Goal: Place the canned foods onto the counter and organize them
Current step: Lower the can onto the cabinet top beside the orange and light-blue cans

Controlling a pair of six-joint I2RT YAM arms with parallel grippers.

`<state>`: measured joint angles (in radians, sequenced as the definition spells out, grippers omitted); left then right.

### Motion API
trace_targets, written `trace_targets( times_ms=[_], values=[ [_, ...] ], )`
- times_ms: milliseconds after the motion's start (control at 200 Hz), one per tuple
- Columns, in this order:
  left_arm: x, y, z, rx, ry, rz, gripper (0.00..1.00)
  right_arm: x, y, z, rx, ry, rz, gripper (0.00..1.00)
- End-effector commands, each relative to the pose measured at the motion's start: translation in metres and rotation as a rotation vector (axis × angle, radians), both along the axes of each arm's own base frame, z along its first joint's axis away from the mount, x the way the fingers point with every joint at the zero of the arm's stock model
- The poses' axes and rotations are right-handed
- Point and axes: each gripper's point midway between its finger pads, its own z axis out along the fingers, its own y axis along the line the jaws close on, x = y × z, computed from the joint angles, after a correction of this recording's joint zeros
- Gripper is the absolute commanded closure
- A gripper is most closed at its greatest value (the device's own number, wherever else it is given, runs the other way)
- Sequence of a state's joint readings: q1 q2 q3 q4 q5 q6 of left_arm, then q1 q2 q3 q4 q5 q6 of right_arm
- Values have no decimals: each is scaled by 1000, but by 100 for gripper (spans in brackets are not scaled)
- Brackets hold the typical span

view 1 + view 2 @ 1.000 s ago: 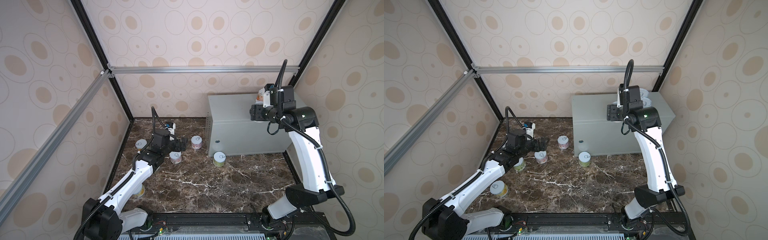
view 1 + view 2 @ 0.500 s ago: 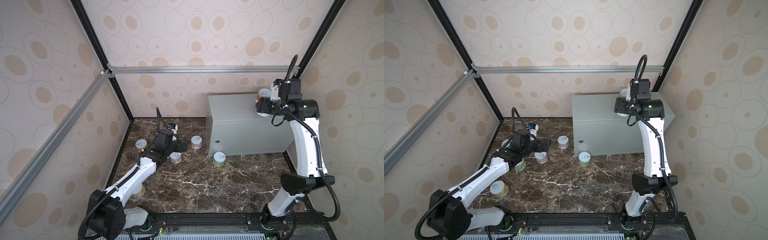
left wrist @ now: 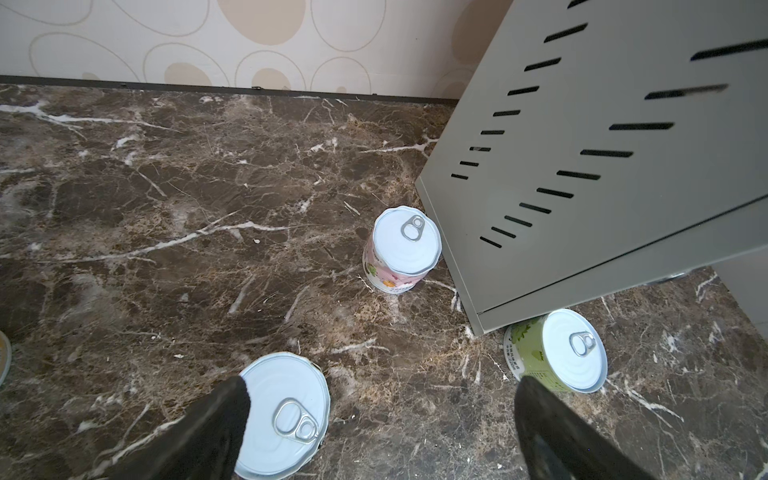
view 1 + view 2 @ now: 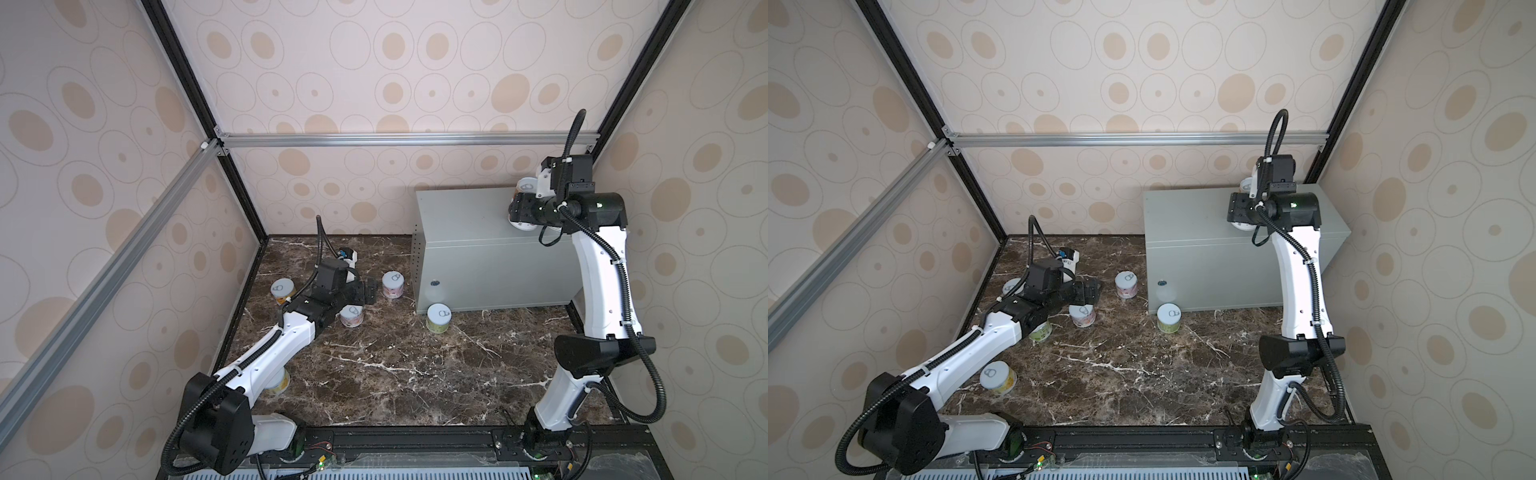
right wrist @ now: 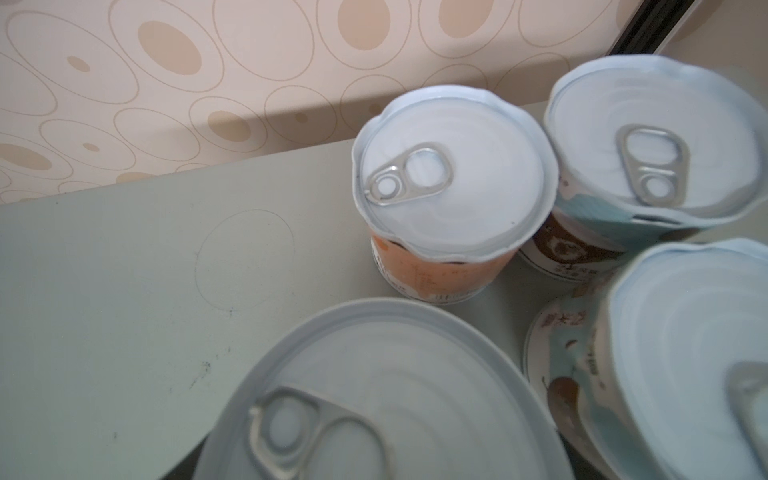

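Note:
The counter (image 4: 465, 224) is the grey metal cabinet at the back right. My right gripper (image 4: 519, 212) hovers over its right end, shut on a can (image 5: 374, 395) that hangs just above the top. Close beside it on the counter stand an orange can (image 5: 453, 187) and two light-blue cans (image 5: 652, 158) (image 5: 685, 353). My left gripper (image 3: 380, 390) stands open over the marble floor. A pink can (image 3: 286, 415) sits well below the gripper. Another pink can (image 3: 405, 249) and a green can (image 3: 557, 353) stand by the counter's corner.
More cans stand on the dark marble floor (image 4: 395, 374): one at the far left (image 4: 282, 289), a green one under the left forearm (image 4: 1038, 330) and a yellow one near the left arm's base (image 4: 996, 376). Walls and black frame posts enclose the cell.
The right arm has swung its can from the counter's front towards the cans at the back right. The left gripper has stayed open over the same patch of floor.

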<state>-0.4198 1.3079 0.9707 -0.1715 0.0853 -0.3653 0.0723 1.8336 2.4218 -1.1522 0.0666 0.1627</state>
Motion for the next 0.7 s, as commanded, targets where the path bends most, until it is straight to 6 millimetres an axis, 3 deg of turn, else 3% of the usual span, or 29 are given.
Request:
trace_targets(
  times_ms=[0,290,495,695],
  values=[
    [2,-5,7,-5,-18,-19,1,6,1,18,-15,-68,26,51],
    [2,-3,7,1,-22,-13,1,12,2,10,-20,-49,34,41],
    [1,-5,9,-5,-25,-19,1,12,1,10,-20,-49,28,22],
    [1,-4,10,-8,-28,-17,1,7,2,17,-21,-66,29,9]
  ],
)
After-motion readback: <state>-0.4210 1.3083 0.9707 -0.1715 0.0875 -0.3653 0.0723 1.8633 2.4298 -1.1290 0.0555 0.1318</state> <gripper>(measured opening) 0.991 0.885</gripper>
